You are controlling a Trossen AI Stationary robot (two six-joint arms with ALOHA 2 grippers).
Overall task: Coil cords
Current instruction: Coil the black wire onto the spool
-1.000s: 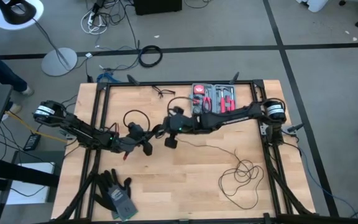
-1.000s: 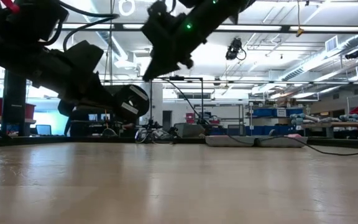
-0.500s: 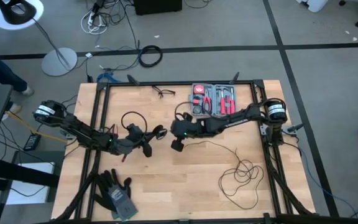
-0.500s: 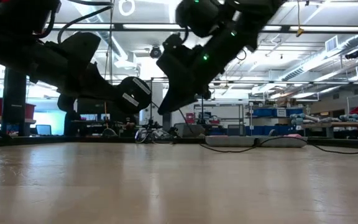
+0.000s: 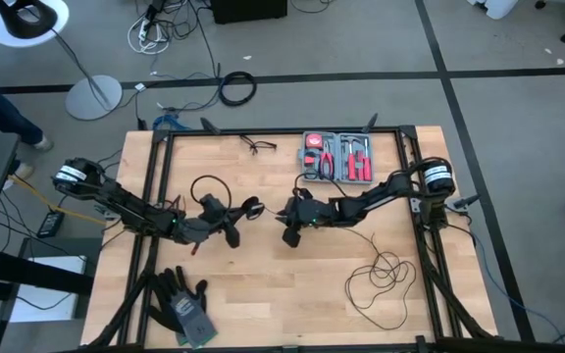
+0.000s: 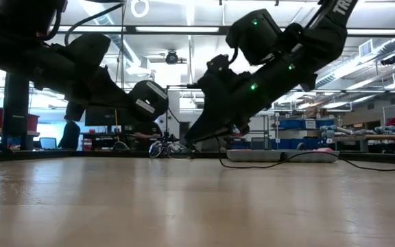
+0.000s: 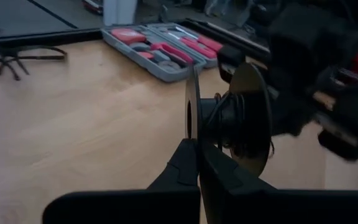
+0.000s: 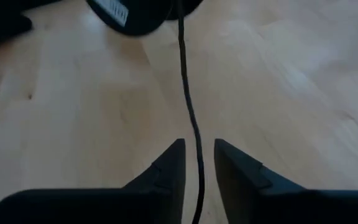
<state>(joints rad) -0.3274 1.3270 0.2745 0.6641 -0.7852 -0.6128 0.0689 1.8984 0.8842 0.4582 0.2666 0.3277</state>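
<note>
Right gripper [image 8: 196,163] gapes around the cord [image 8: 188,106]; left gripper [image 7: 199,163] stays clenched; some legible lettering on the right arm.

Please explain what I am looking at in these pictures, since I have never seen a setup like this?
These are two dark robot arms at a wooden table. One picture looks down from above, one looks level across the tabletop, and two come from cameras on the wrists. The left gripper is shut on a small black spool. The right gripper hangs low over the table with its fingers a little apart and a thin black cable running between them; the cable's loose loops lie on the table. Also there: a tool case, glasses and gloves.
</note>
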